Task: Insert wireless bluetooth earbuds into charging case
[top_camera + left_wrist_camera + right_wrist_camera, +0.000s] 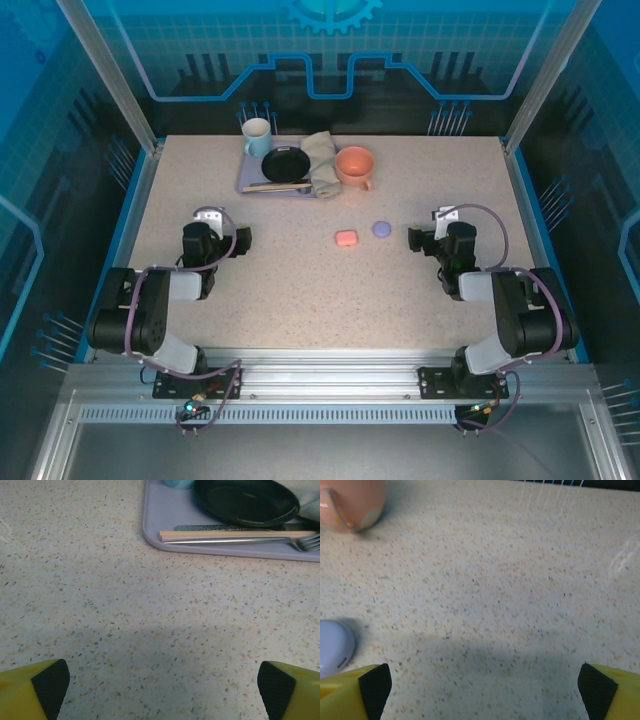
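A coral-pink charging case [346, 238] and a lilac charging case [381, 229] lie side by side mid-table, and both look closed. The earbuds are hidden. My right gripper [413, 238] hovers above the table just right of the lilac case [332, 647], which sits left of its left finger. The right gripper [484, 687] is open, with bare tabletop between its fingers. My left gripper [240, 238] lies at the left, well apart from the cases. It [162, 687] is open too, over bare table.
At the back stands a lilac tray [243, 178] with a black plate [245, 500], chopsticks [225, 534], a fork [250, 541] and a blue cup [257, 136]. A grey cloth [322, 160] and a coral mug [355, 165] sit beside it.
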{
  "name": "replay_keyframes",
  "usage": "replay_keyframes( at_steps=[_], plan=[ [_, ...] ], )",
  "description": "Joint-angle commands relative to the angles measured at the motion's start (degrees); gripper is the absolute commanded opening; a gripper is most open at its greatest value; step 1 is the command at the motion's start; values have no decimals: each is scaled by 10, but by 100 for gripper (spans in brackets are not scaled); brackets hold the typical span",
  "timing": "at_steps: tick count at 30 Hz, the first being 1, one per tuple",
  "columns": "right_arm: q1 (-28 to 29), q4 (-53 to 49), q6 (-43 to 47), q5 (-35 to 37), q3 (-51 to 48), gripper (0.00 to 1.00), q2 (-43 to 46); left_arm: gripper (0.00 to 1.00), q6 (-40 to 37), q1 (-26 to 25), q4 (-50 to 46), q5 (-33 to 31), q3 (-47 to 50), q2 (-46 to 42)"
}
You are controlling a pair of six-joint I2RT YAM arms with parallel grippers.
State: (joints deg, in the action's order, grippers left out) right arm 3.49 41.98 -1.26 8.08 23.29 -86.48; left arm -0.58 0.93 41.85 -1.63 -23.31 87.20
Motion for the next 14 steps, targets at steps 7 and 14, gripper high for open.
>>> replay_keyframes(
  at_steps=[7, 14],
  plan=[
    [2, 9, 16, -34, 16, 100, 2, 99, 9, 2, 28, 20, -6, -3],
    [-1, 11, 18, -47, 15, 100, 2, 99, 9, 2, 29, 19, -6, -3]
  ],
)
